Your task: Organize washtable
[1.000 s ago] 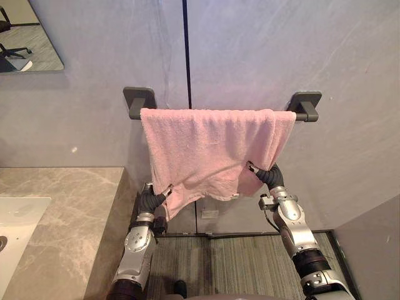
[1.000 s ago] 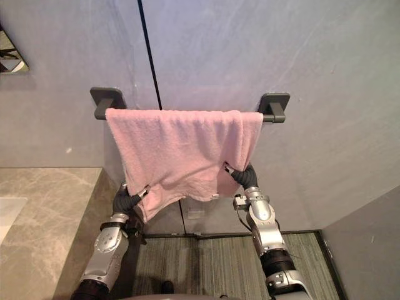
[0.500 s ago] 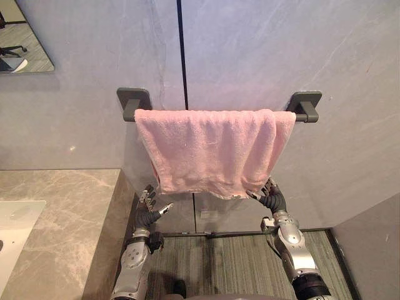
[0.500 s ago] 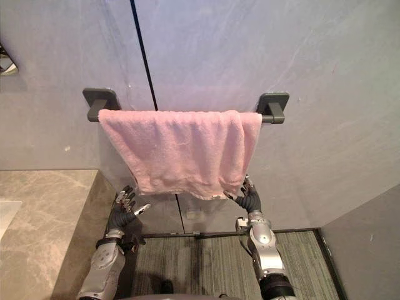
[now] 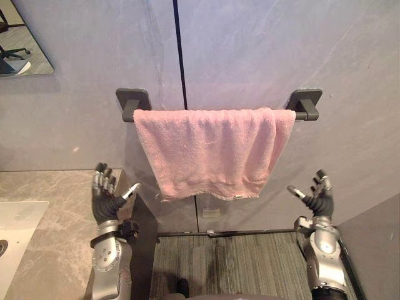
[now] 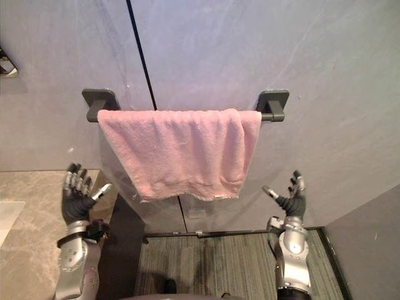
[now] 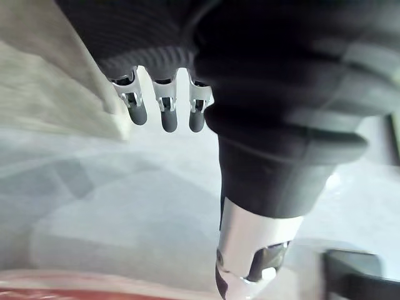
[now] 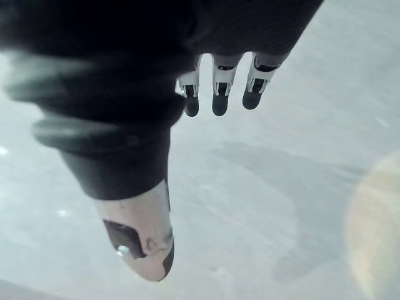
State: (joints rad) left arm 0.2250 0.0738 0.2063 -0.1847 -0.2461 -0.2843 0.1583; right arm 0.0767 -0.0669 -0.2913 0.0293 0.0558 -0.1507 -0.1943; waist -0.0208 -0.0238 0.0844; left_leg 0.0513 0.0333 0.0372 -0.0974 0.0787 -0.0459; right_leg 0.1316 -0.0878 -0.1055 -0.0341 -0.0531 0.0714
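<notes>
A pink towel (image 5: 211, 149) hangs spread over a dark wall rail (image 5: 306, 111) between two brackets, its lower edge loose and slightly uneven. My left hand (image 5: 105, 201) is raised below and left of the towel, over the edge of the marble counter (image 5: 56, 231), with fingers straight and spread and nothing in it. My right hand (image 5: 317, 199) is raised below and right of the towel, also with straight fingers and empty. Neither hand touches the cloth. In the wrist views each hand's fingers (image 7: 164, 111) (image 8: 215, 94) point at the bare grey wall.
A white basin (image 5: 14, 219) sits in the counter at the far left. A mirror corner (image 5: 22, 47) shows at the upper left. A dark vertical seam (image 5: 180, 56) runs down the grey wall. Striped grey flooring (image 5: 231, 262) lies below the towel.
Both hands have let go of the towel's lower corners and moved outward with fingers spread. The towel now hangs flat and free on the rail.
</notes>
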